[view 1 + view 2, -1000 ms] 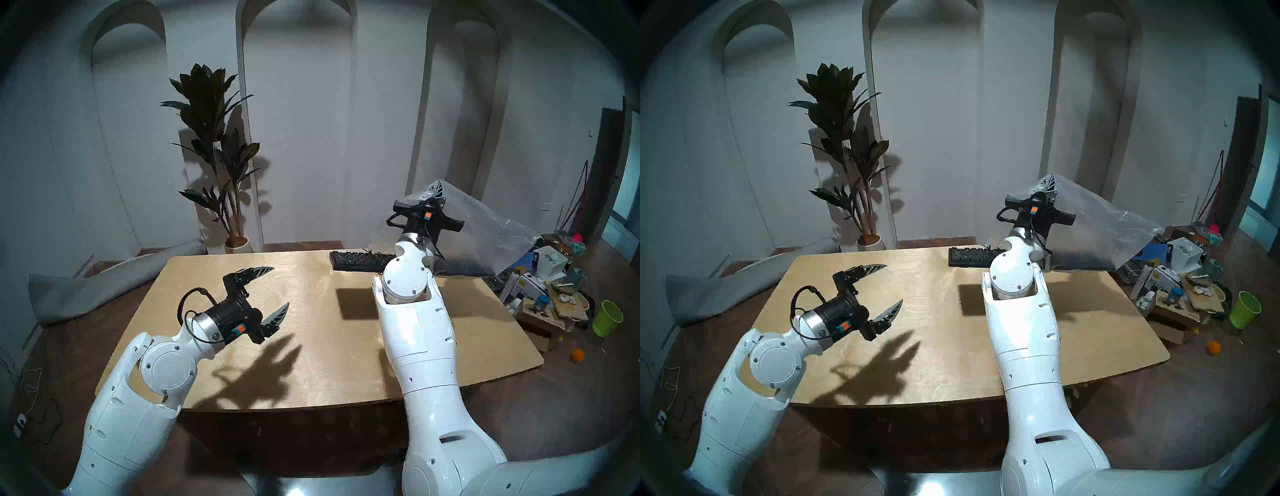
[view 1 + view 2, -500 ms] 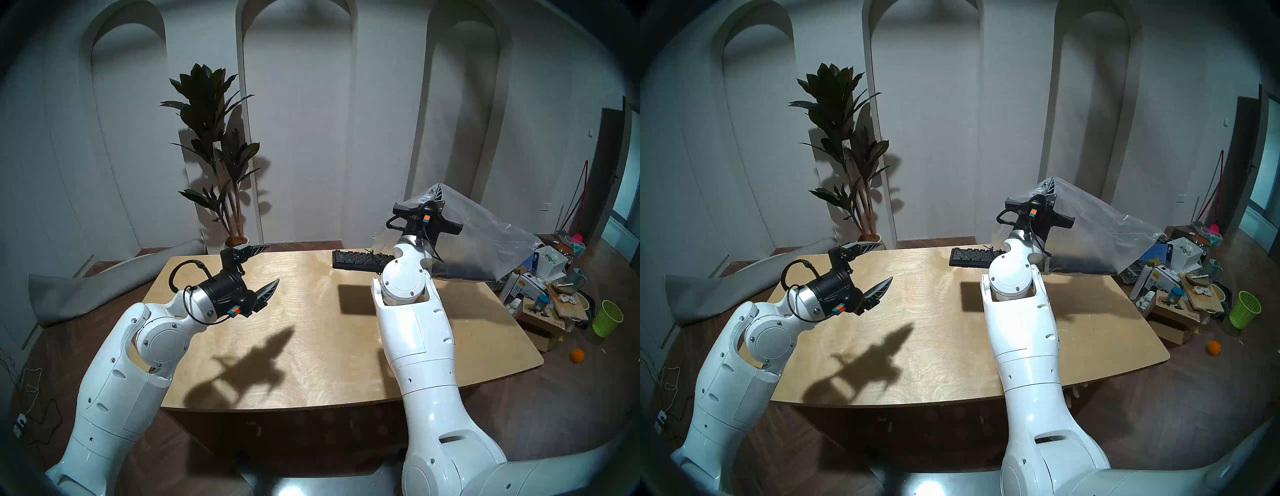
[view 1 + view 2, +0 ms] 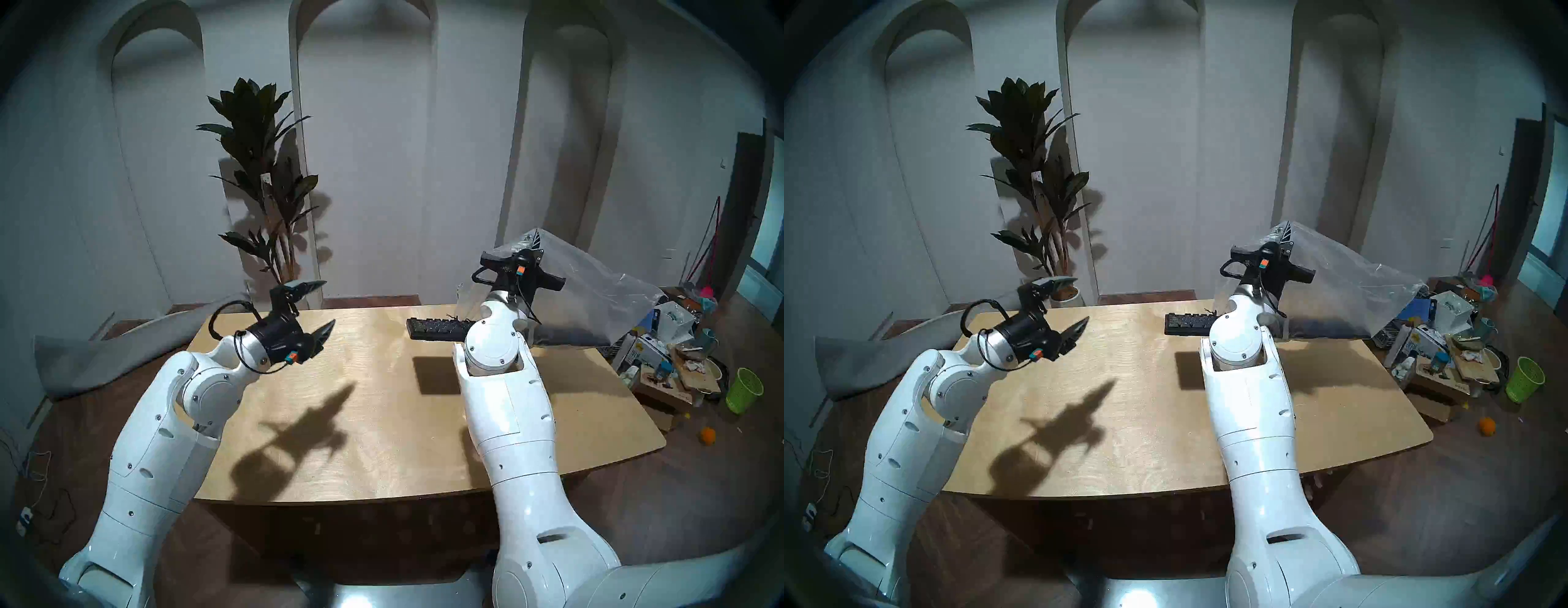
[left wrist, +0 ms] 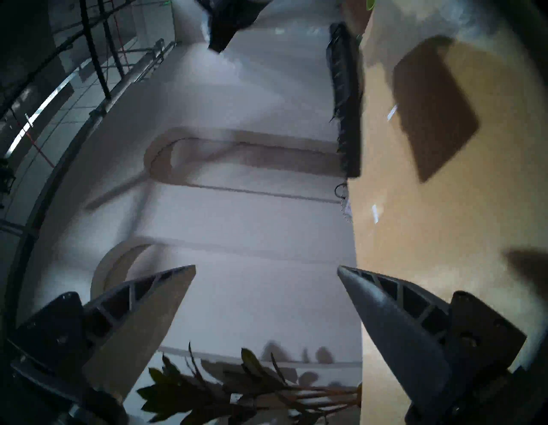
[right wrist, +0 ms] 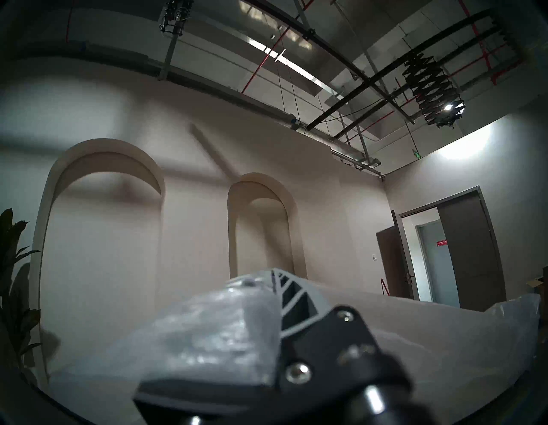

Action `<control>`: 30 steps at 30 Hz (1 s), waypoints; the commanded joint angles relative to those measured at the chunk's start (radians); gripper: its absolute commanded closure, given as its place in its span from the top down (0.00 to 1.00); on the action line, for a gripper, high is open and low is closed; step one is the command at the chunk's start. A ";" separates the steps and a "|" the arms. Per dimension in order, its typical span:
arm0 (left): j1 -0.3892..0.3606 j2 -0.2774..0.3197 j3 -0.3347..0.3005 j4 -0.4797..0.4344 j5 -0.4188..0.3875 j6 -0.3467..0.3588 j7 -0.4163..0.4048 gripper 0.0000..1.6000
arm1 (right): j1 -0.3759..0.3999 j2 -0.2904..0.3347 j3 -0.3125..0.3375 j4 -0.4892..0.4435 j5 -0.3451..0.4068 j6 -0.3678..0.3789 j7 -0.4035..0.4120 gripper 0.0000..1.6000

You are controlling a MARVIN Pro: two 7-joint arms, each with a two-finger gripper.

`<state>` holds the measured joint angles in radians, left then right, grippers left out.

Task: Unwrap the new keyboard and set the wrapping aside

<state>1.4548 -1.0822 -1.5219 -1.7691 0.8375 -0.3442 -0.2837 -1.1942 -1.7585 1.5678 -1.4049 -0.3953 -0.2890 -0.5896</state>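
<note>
The black keyboard (image 3: 437, 329) hangs in the air above the back right of the wooden table (image 3: 360, 424). Its left end is bare; its right part is dark inside the wrapping, partly hidden by my right arm. The wrapping (image 3: 594, 288) is a clear plastic bag, held up by one corner and draped to the right. My right gripper (image 3: 535, 237) is shut on that corner, raised above the keyboard. The right wrist view shows bunched plastic (image 5: 207, 326) in the right gripper (image 5: 267, 276). My left gripper (image 3: 329, 302) is open and empty above the table's back left. The left wrist view shows the keyboard (image 4: 347, 98) far ahead of the left gripper (image 4: 267, 267).
A potted plant (image 3: 263, 178) stands behind the table. Boxes and clutter (image 3: 670, 339), a green basket (image 3: 743, 389) and an orange (image 3: 707, 435) are on the floor at right. A grey cushion (image 3: 106, 356) lies on the floor at left.
My left arm has reached farther out and risen, gripper still open. My right gripper with the bag has dipped slightly; the keyboard has barely shifted.
</note>
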 commanded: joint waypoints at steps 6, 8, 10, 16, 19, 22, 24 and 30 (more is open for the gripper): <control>-0.146 -0.013 -0.028 0.005 0.054 0.016 0.064 1.00 | 0.035 0.001 -0.008 -0.024 -0.005 -0.009 -0.004 0.00; -0.178 -0.008 -0.007 0.038 0.079 0.007 0.063 1.00 | 0.037 0.002 -0.009 -0.024 -0.005 -0.009 -0.006 0.00; -0.189 -0.007 0.004 0.069 0.097 0.004 0.066 1.00 | 0.038 0.002 -0.009 -0.024 -0.005 -0.010 -0.007 0.00; -0.249 -0.006 0.041 0.170 0.163 -0.007 0.088 1.00 | 0.046 0.002 -0.020 -0.027 -0.005 -0.015 -0.001 0.00; -0.268 -0.003 0.053 0.210 0.195 -0.016 0.103 1.00 | 0.050 0.002 -0.028 -0.024 -0.001 -0.018 0.008 0.00; -0.294 0.000 0.068 0.246 0.225 -0.025 0.115 1.00 | 0.055 0.007 -0.030 -0.018 0.001 -0.019 0.018 0.00; -0.314 0.001 0.081 0.274 0.248 -0.032 0.125 1.00 | 0.059 0.010 -0.032 -0.017 0.002 -0.021 0.026 0.00; -0.363 0.006 0.139 0.360 0.328 -0.066 0.163 1.00 | 0.077 0.026 -0.030 -0.004 0.007 -0.024 0.049 0.00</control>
<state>1.1893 -1.0822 -1.4187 -1.4590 1.0994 -0.3815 -0.1707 -1.1716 -1.7503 1.5411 -1.3897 -0.3932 -0.2937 -0.5646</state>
